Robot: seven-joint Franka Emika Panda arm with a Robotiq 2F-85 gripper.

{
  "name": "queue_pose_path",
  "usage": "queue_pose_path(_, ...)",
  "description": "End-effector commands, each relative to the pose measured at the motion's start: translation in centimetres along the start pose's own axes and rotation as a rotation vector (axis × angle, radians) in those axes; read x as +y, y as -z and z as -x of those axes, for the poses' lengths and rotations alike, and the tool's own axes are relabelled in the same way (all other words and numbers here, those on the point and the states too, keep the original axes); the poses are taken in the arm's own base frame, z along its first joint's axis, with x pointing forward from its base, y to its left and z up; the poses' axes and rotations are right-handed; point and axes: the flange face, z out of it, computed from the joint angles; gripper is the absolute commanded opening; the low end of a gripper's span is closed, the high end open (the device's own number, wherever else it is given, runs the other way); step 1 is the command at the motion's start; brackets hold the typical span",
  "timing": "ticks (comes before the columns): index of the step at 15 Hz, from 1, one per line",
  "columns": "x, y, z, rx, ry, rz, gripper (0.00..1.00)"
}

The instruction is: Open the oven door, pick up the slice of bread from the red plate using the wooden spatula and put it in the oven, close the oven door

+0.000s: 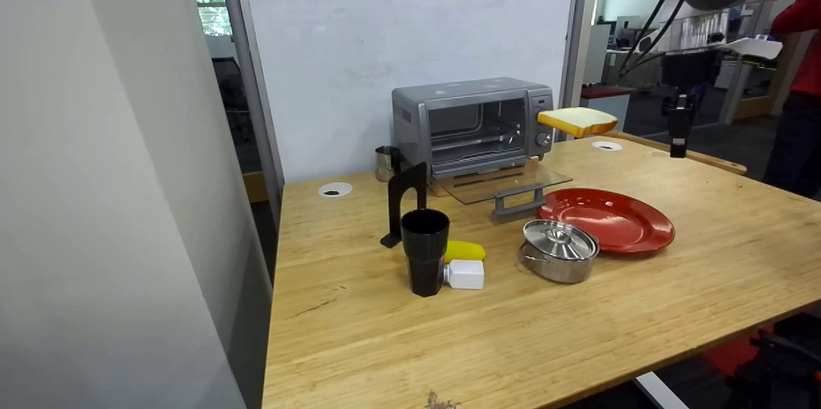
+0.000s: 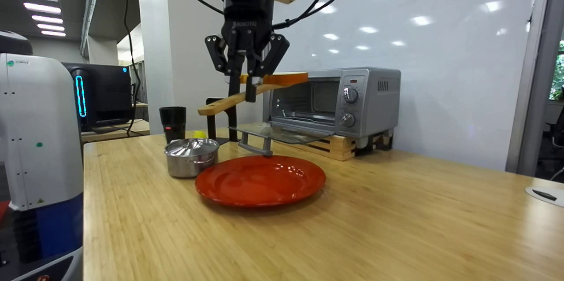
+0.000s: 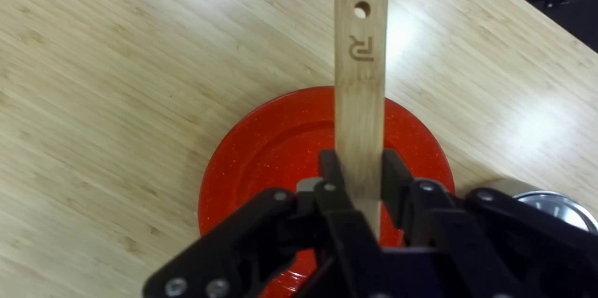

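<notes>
We read "ROBOTIQ" on the gripper (image 2: 242, 90) and see a yellow triangle sign (image 2: 40, 201) on a white machine (image 2: 44, 105); the logo (image 3: 361, 49) on the spatula (image 3: 359, 116) we cannot decipher.

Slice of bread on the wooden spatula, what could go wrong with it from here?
The slice of bread seems simply to rest on the wooden spatula, so a tilt could slide it off. The tool grips the spatula by its handle, with the bread out at the far end, so the load might twist it. The oven door juts out, lowered, in front of the oven, so bread or spatula could bump it.
</notes>
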Motion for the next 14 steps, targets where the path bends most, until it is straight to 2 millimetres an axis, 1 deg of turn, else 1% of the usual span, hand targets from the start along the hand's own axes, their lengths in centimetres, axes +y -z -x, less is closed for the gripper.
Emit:
queue_pose_path(1, 0.9, 1.0, -3.2, -0.035, 0.011, -0.028, 0.06)
queue_pose_path(7, 1.8, 2.0, -6.9, -0.077, 0.012, -0.026, 0.06)
queue_pose_path(12, 2.6, 2.2, -9.2, -0.100, 0.014, -0.021, 0.06)
queue_pose_path(14, 2.6, 2.7, -10.1, -0.107, 0.011, -0.016, 0.06)
